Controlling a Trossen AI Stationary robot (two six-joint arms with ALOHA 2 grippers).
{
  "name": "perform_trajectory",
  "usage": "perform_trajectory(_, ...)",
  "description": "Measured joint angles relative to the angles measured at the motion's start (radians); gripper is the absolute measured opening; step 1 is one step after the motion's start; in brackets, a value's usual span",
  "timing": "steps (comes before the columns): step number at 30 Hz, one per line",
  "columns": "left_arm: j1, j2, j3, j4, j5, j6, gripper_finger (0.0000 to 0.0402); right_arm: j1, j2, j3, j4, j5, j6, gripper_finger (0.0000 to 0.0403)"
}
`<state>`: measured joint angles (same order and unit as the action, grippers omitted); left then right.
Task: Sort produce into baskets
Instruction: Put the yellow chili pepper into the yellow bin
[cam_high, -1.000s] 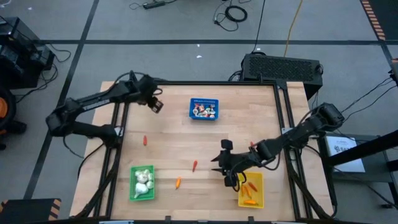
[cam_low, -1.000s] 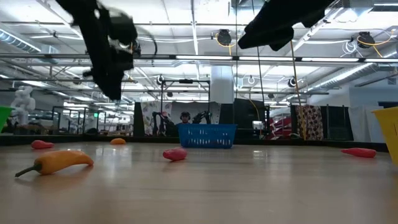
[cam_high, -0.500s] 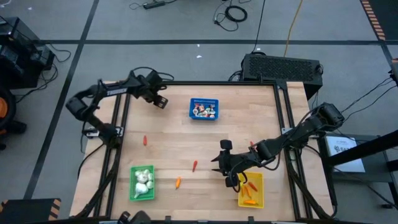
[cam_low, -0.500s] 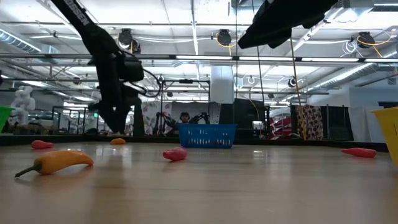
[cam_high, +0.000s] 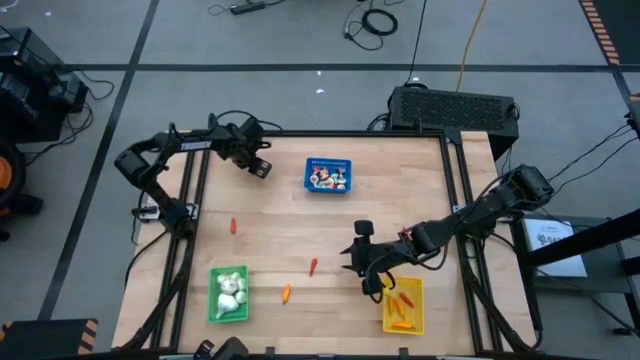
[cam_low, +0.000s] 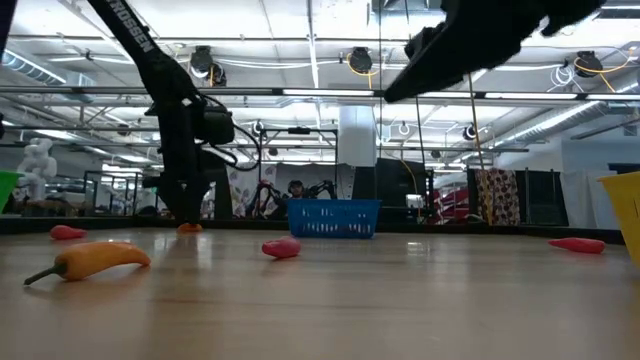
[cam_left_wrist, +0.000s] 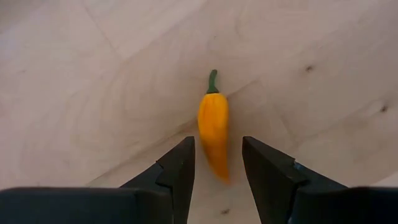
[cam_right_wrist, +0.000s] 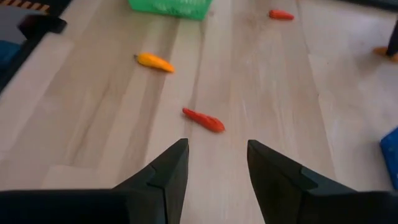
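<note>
Three baskets parked round the bench (cam_high: 420, 190), one per kind: green basket (cam_high: 228, 294) with white bulbs, blue basket (cam_high: 328, 175) with round pieces, yellow basket (cam_high: 403, 305) with peppers. Left pincer (cam_left_wrist: 216, 163) low at the far left corner, fingers apart, straddling the tip of an orange pepper (cam_left_wrist: 213, 124), likely lined up to grab. Right pincer (cam_right_wrist: 217, 163) apart and empty beside the yellow basket, a red pepper (cam_right_wrist: 203, 119) lying just ahead.
</note>
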<state>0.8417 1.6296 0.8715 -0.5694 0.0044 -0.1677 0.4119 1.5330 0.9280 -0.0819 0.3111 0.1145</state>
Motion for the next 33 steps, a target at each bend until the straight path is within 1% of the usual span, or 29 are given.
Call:
perform_trajectory(7, 0.000, 0.058, 0.005, 0.021, -0.004, 0.018, 0.0141, -0.020, 0.000, -0.047, 0.003, -0.001, 0.073, 0.0155)
perform_trajectory(10, -0.003, 0.060, 0.005, 0.022, -0.005, 0.043, 0.0130, -0.019, 0.000, -0.050, 0.001, -0.003, 0.081, 0.0155)
perform_trajectory(12, -0.006, 0.054, 0.004, 0.022, -0.005, 0.046, 0.0111, -0.018, 0.000, -0.050, 0.005, -0.003, 0.082, 0.0155)
perform_trajectory(15, -0.020, 0.049, 0.003, 0.024, -0.008, 0.053, 0.0067, -0.018, 0.000, -0.050, 0.004, -0.003, 0.083, 0.0155)
perform_trajectory(18, -0.039, 0.038, 0.001, 0.023, -0.043, 0.054, 0.0023, -0.018, 0.000, -0.050, 0.011, -0.003, 0.090, 0.0155)
perform_trajectory(20, -0.059, 0.028, -0.001, 0.019, -0.083, 0.054, 0.0011, -0.018, 0.000, -0.050, 0.011, -0.003, 0.108, 0.0155)
perform_trajectory(22, -0.079, 0.009, -0.002, 0.008, -0.099, 0.053, 0.0011, -0.018, 0.000, -0.050, 0.010, -0.003, 0.131, 0.0155)
perform_trajectory(28, -0.181, -0.061, -0.002, -0.025, -0.089, 0.046, 0.0021, -0.017, 0.000, -0.050, 0.010, -0.030, 0.200, 0.0155)
perform_trajectory(30, -0.239, -0.086, -0.002, -0.035, -0.057, 0.042, 0.0021, -0.013, 0.000, -0.050, 0.008, -0.030, 0.230, 0.0155)
perform_trajectory(33, -0.365, -0.115, -0.001, -0.034, 0.012, 0.035, 0.0022, -0.008, 0.000, -0.050, -0.003, -0.031, 0.272, 0.0155)
